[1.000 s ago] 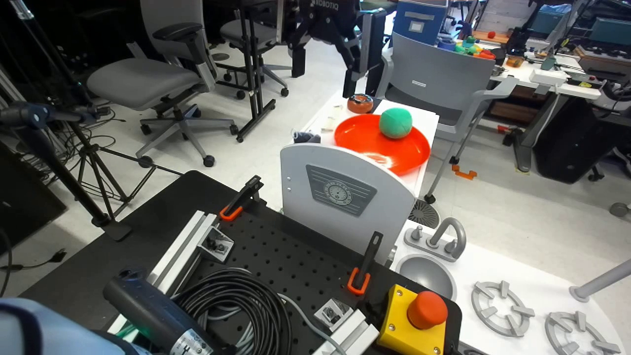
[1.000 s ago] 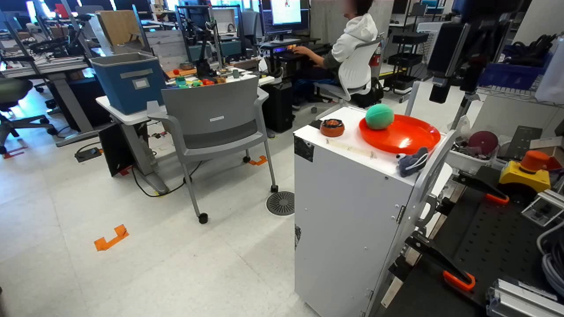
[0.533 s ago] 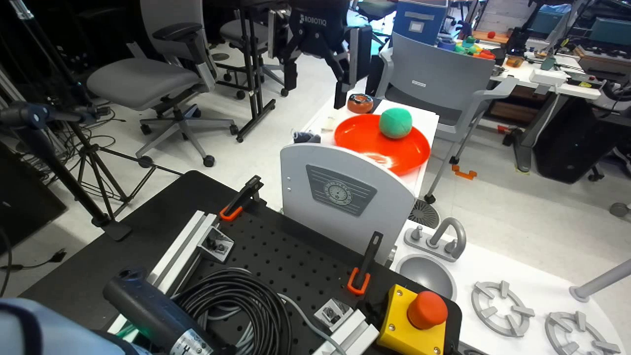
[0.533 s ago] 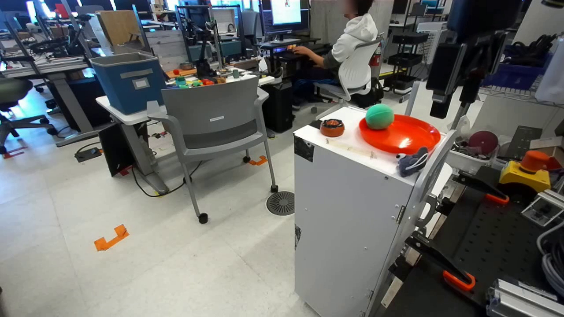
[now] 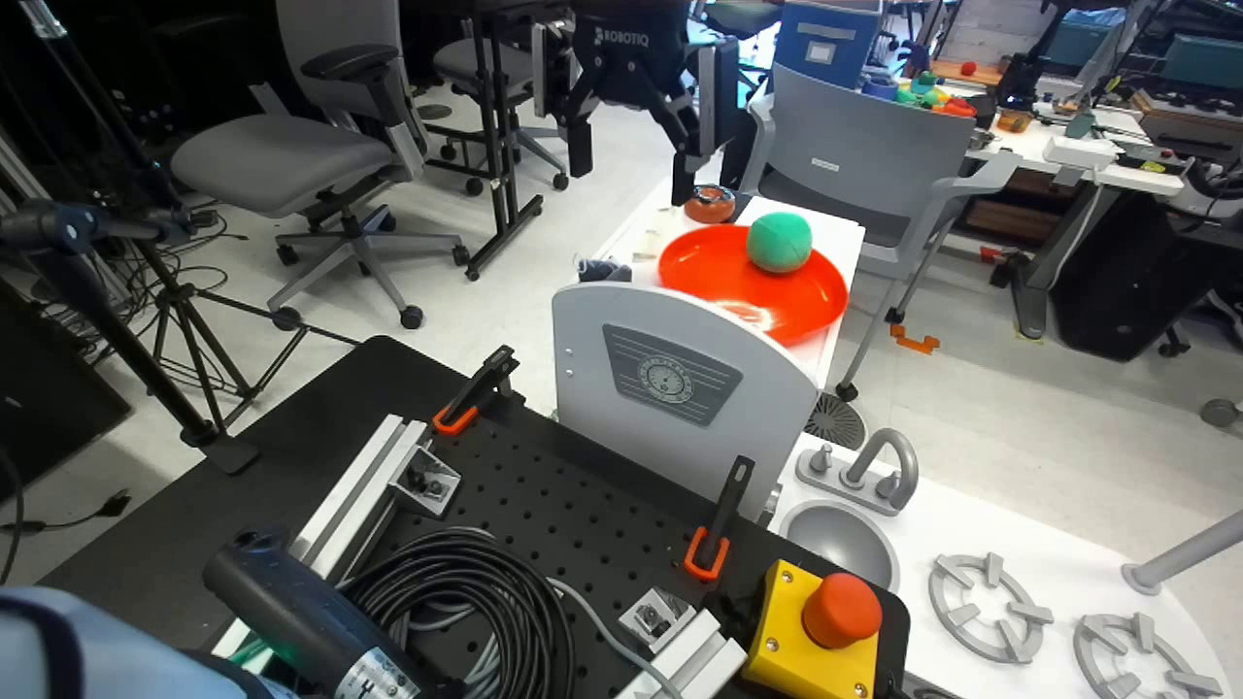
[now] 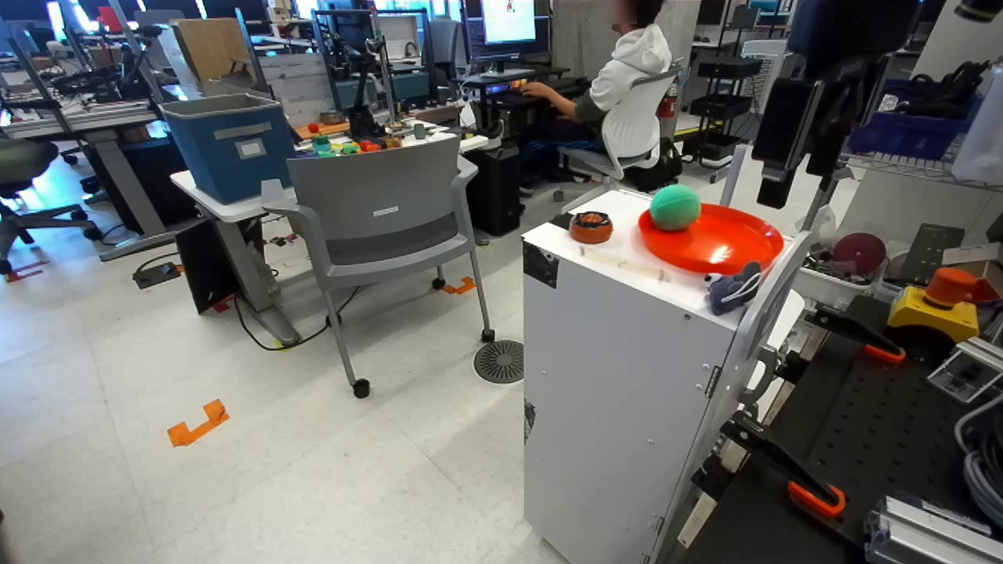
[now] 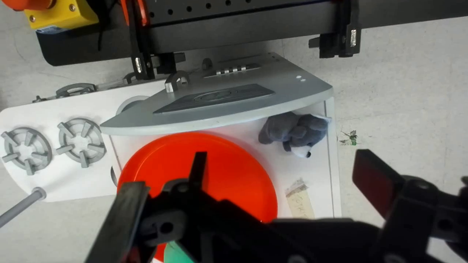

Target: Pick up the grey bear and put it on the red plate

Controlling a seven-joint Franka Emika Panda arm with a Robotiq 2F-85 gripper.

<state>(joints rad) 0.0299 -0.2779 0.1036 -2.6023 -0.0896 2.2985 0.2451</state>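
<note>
Slight descent of black end effector (image 5: 631,172) since a second earlier, with fingers (image 5: 580,150) wide apart. Dark-grey plush bear (image 7: 287,128) lying on flat white worktop (image 7: 319,174), near round orange-red plate (image 7: 239,175) bearing green ball (image 6: 675,207).

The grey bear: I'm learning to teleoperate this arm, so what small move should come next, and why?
Probably lower the gripper a little with its fingers apart: both exterior views show it higher than the grey bear, not yet held, and in the wrist view the bear lines up, left to right, with the gap between them.
</note>
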